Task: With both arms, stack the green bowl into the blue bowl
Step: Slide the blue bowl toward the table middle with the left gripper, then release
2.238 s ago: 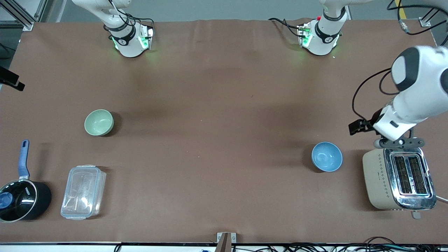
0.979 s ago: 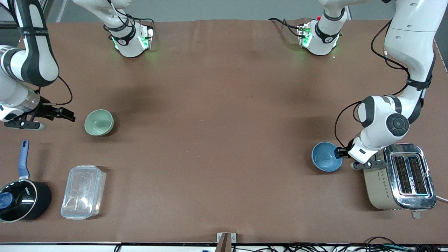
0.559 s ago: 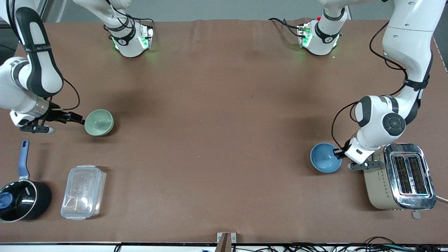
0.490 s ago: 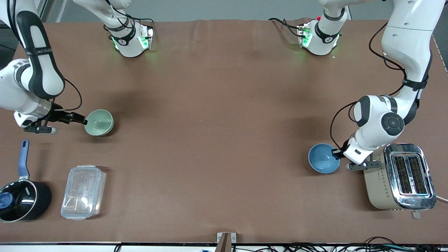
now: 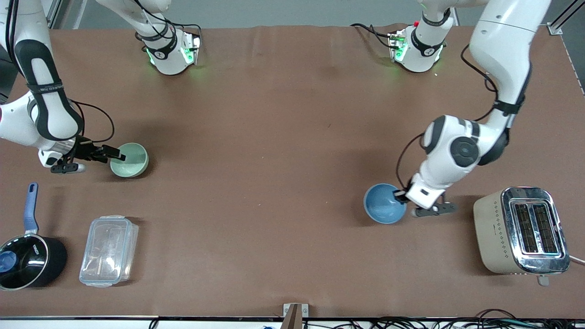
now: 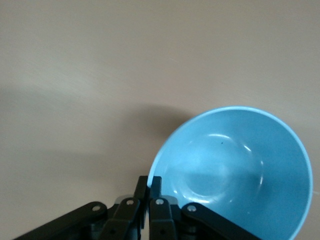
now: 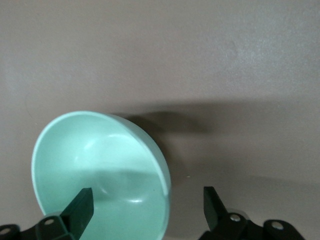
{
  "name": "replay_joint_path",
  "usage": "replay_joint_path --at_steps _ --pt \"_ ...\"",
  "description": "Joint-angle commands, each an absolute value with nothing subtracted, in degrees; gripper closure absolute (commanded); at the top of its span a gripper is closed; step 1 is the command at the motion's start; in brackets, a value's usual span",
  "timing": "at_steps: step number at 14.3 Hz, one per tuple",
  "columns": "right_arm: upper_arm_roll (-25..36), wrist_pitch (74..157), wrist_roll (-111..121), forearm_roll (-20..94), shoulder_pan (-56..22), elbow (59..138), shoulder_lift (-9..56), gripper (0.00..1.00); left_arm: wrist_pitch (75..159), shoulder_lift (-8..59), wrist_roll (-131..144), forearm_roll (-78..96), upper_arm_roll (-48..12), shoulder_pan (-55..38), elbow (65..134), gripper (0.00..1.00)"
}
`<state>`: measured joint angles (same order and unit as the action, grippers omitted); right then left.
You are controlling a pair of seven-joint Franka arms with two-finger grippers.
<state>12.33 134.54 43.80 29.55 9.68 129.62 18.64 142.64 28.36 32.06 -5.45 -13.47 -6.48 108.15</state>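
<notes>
The green bowl (image 5: 132,161) sits on the table toward the right arm's end. My right gripper (image 5: 118,156) is open at its rim; in the right wrist view (image 7: 147,206) one finger is inside the green bowl (image 7: 100,160) and the other outside its wall. The blue bowl (image 5: 384,204) is toward the left arm's end, beside the toaster. My left gripper (image 5: 401,195) is shut on the blue bowl's rim; the left wrist view shows the gripper (image 6: 149,187) pinching the edge of the bowl (image 6: 235,170).
A beige and chrome toaster (image 5: 521,230) stands at the left arm's end, near the front camera. A black saucepan with a blue handle (image 5: 27,260) and a clear plastic container (image 5: 109,250) lie nearer the front camera than the green bowl.
Both arms came in. My left gripper shut on the blue bowl's rim and moved it toward the table's middle, away from the toaster. My right gripper reached the green bowl's rim.
</notes>
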Motion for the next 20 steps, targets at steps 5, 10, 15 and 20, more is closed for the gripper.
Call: replay_joint_path --at_steps 5,10,15,20 --pt "12.1 135.4 46.9 35.3 10.5 130.3 20.3 0.80 140.9 32.5 57.9 -6.7 -12.8 -24.4 101.0 1.00" --pt "12.1 135.4 47.1 37.7 10.6 129.0 20.2 0.97 141.0 38.8 68.7 -6.7 -12.4 -33.3 95.3 1.00" --pt "11.9 134.7 46.4 36.9 10.1 128.2 17.3 0.97 141.1 40.6 69.3 -6.7 -12.3 -36.0 94.5 0.97" --pt "9.4 132.9 38.9 24.7 9.5 126.3 10.5 0.99 140.2 38.3 68.9 -7.5 -11.8 -35.0 93.2 0.00"
